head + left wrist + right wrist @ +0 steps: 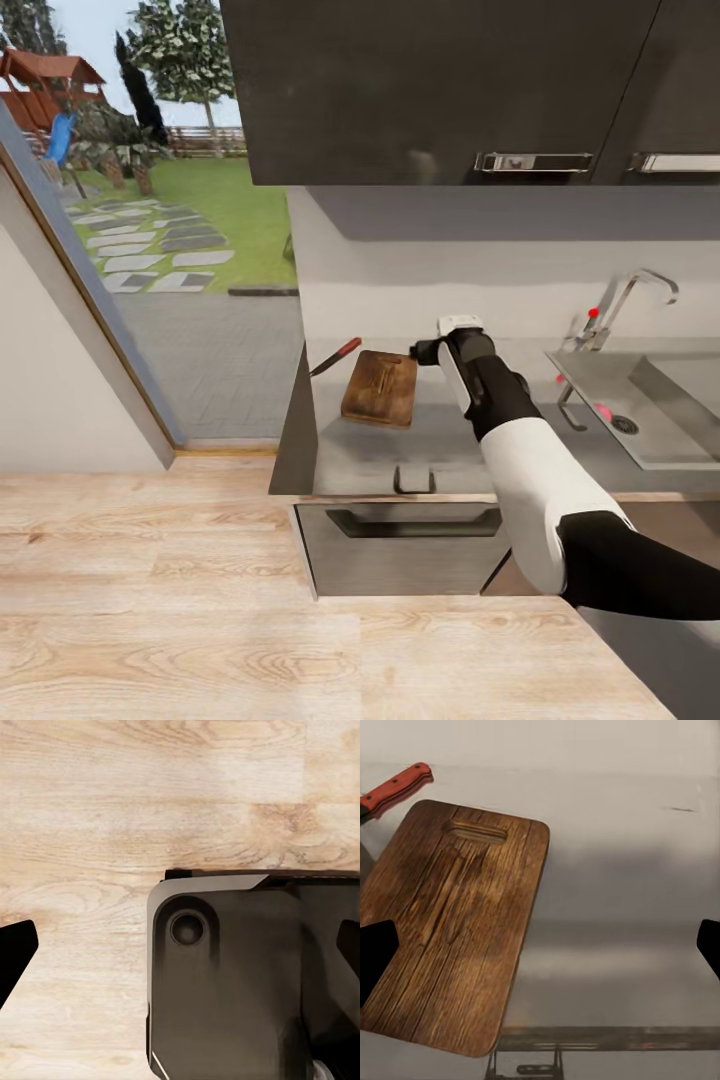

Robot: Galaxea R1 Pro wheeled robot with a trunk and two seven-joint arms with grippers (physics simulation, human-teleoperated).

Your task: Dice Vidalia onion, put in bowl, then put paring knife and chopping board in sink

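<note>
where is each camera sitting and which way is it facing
Head view: on the robot's head, looking forward and down at the countertop, chopping board, paring knife and sink; the right arm reaches toward the board.
Left wrist view: on the left arm, facing the wooden floor; dark fingertips at the edges, and a dark grey body part.
Right wrist view: on the right arm, facing the chopping board and the knife's red handle; fingertips at the edges.
Shared: head and right wrist views both show board and knife.
</note>
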